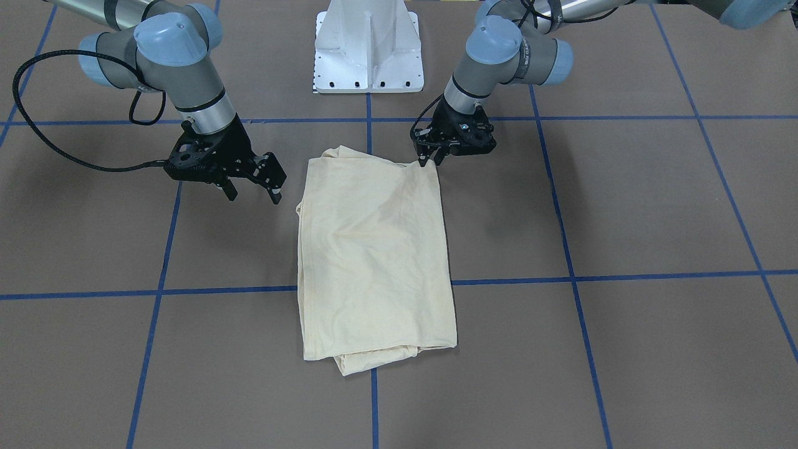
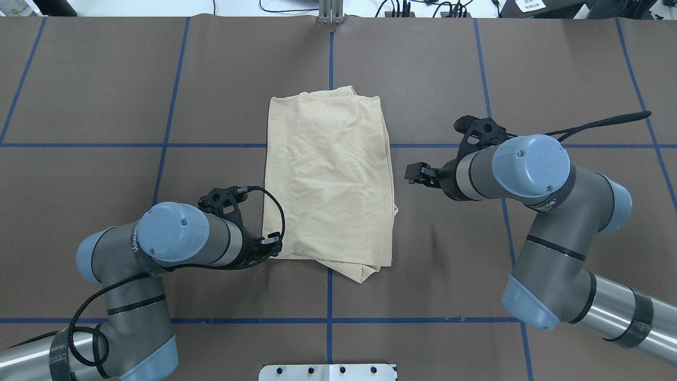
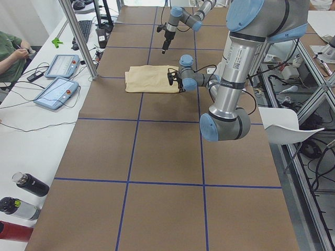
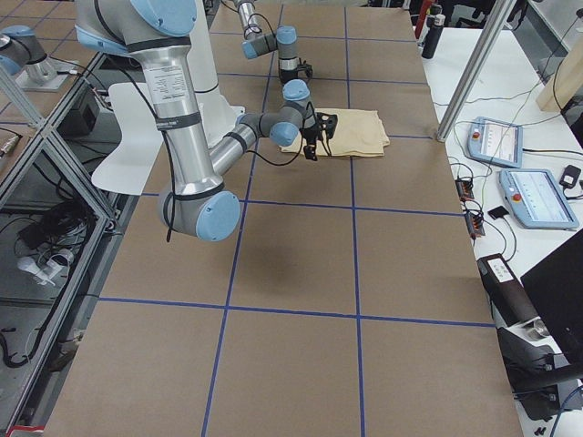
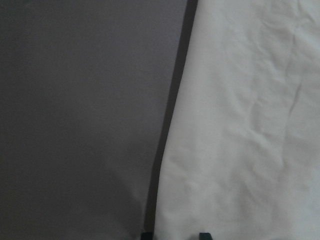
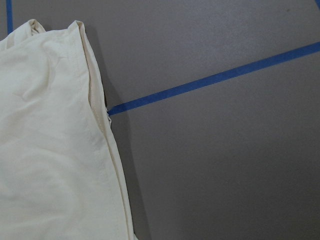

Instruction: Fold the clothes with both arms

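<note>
Both arms bent, left end effector (at T-shirt)

Overhead looking forward and down, front camera facing back, side views along the table, wrist cameras close, all sharing the T-shirt.

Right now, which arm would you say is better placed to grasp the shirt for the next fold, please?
Left, probably: the left tool sits at the shirt's corner, its tips straddling the edge; the right tool hangs open, apart from the cloth.
</note>
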Tool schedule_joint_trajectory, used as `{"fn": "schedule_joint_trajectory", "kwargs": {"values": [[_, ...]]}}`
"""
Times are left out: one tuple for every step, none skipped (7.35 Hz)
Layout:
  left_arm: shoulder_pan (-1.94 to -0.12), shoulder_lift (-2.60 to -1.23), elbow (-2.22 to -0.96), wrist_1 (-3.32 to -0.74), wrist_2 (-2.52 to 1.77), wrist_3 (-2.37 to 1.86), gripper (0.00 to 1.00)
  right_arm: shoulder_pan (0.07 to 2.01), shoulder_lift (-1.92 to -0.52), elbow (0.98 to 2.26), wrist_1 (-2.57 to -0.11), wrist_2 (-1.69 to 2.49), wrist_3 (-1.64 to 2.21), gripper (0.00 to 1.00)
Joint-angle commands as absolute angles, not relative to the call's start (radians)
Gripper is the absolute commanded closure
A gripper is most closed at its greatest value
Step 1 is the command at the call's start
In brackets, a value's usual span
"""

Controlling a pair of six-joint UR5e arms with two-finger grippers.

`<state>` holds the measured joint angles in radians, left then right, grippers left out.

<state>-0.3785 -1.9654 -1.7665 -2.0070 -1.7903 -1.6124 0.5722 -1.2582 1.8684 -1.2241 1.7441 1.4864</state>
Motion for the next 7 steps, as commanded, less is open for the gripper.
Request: {"fn": "schedule_joint_trajectory", "kwargs": {"values": [[-0.373, -1.967, -1.761, -2.006, -1.79, -1.614, 0.58, 0.571, -1.258, 1.868, -1.224, 1.744, 1.486, 0.0], [-0.373, -1.968, -1.758, -2.009, -1.79, -1.614, 0.6, 0.571, -1.258, 1.868, -1.223, 1.744, 1.486, 0.0], [-0.371, -1.967, -1.756, -2.011, -1.789, -1.614, 0.65, 0.569, -1.258, 1.868, -1.223, 1.743, 1.486, 0.0], [-0.371, -1.967, -1.756, -2.011, -1.789, -1.614, 0.65, 0.568, -1.258, 1.868, -1.223, 1.744, 1.486, 0.0], [-0.371, -1.967, -1.756, -2.011, -1.789, -1.614, 0.65, 0.566, -1.258, 1.868, -1.223, 1.743, 1.486, 0.0], [-0.371, -1.965, -1.756, -2.013, -1.789, -1.614, 0.65, 0.565, -1.259, 1.868, -1.223, 1.741, 1.486, 0.0], [-0.371, -1.967, -1.758, -2.014, -1.789, -1.614, 0.72, 0.565, -1.259, 1.868, -1.223, 1.741, 1.486, 0.0]]}}
